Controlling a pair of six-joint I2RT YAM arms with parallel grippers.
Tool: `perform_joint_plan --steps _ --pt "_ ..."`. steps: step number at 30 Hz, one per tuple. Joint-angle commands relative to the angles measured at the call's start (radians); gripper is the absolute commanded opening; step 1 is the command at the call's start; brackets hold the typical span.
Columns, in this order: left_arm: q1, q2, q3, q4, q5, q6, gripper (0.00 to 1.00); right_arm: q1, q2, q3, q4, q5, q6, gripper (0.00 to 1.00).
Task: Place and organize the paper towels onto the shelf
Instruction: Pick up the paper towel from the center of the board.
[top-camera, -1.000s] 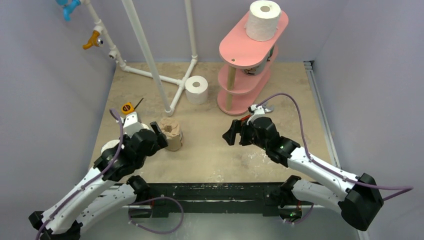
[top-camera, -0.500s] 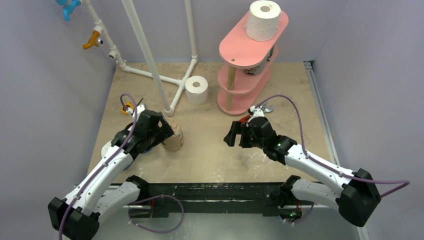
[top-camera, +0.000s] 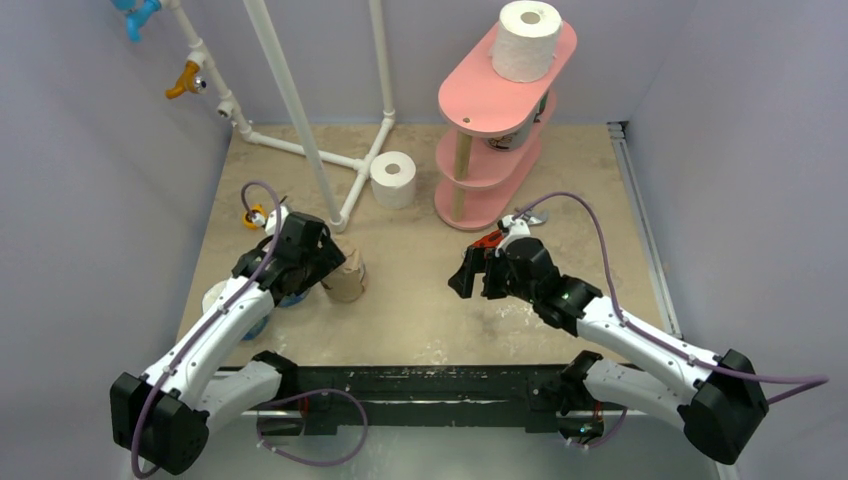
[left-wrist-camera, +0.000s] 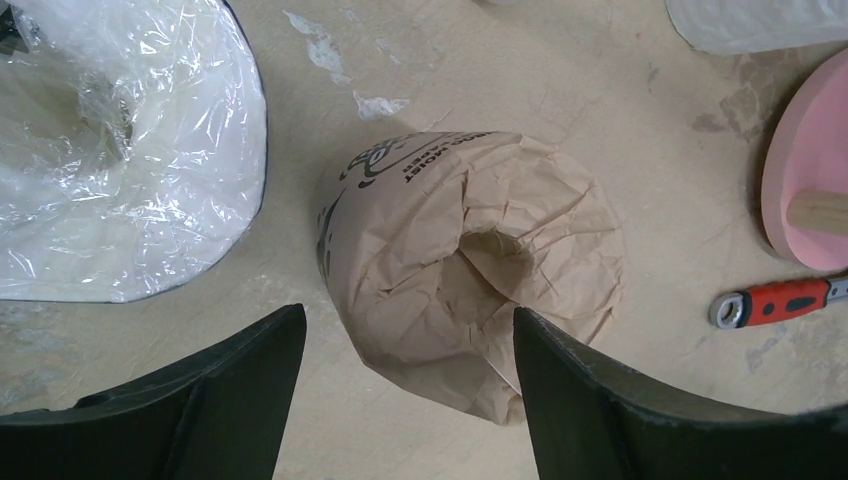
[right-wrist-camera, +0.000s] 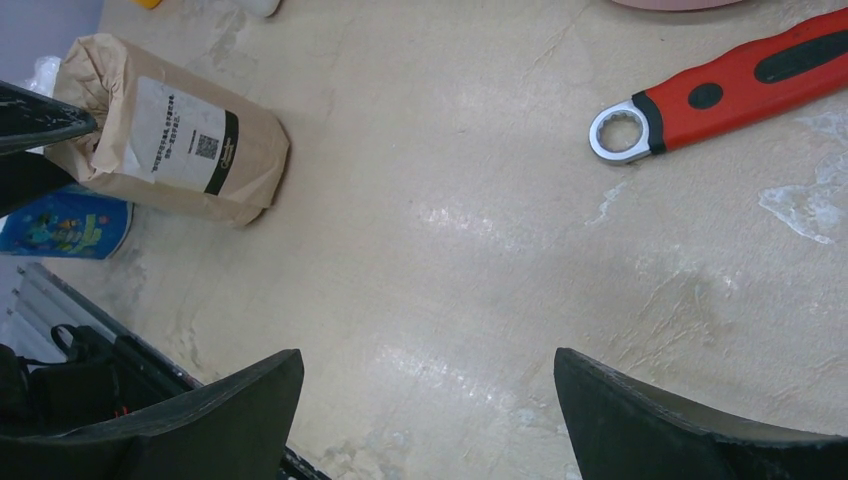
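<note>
So the left pincer (left-wrist-camera: 408, 318) is down over the tan roll (left-wrist-camera: 470, 260), one finger over its hollow core and the other outside it. It's not clenched: there's a clear strip of counter (top-camera: 430, 310) between one finger and the paper, while the other finger looks right up against the crumpled edge or very nearly, hard to call. The roll is standing on end on the counter, hollow core facing up, with the brown wrapper tucked into the hole.

Just beside it, on the left arm's side, sits a plastic-wrapped roll (left-wrist-camera: 110, 150), shiny film with some blue print low down. The two don't seem to touch.

The right pincer (right-wrist-camera: 428, 362) is spread wide and grasping nothing. It hangs over a bare patch of counter, with the red-handled wrench (right-wrist-camera: 720, 90) lying flat not far beyond it.

The pink shelf (top-camera: 465, 100) stands at the far side, well apart from both arms. One white roll (top-camera: 527, 40) is upright on its top board. Something sits on the middle board, but I can't make out what.

A second white roll (top-camera: 393, 180) stands on the counter between the shelf's foot and the white pipe frame (top-camera: 300, 110). A little yellow tape measure (top-camera: 255, 215) sits behind the left arm.
</note>
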Motion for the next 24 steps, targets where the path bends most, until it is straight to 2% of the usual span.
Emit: perform_joint_plan --steps 1,11,17,22,24 --pt "0.025 0.032 -0.012 0.039 -0.006 -0.025 0.74 0.002 -0.029 0.05 -0.016 0.004 -0.032 0.99" --pt "0.043 0.066 -0.044 0.062 -0.01 -0.033 0.66 0.002 -0.05 0.042 -0.023 0.024 -0.028 0.99" --pt "0.043 0.074 -0.062 0.104 0.029 -0.016 0.52 0.003 -0.06 0.048 -0.036 0.036 -0.029 0.99" --pt "0.043 0.09 -0.07 0.124 0.053 0.008 0.48 0.002 -0.076 0.047 -0.057 0.054 -0.025 0.99" --pt "0.043 0.086 -0.072 0.132 0.067 0.014 0.43 0.003 -0.084 0.053 -0.07 0.062 -0.026 0.99"
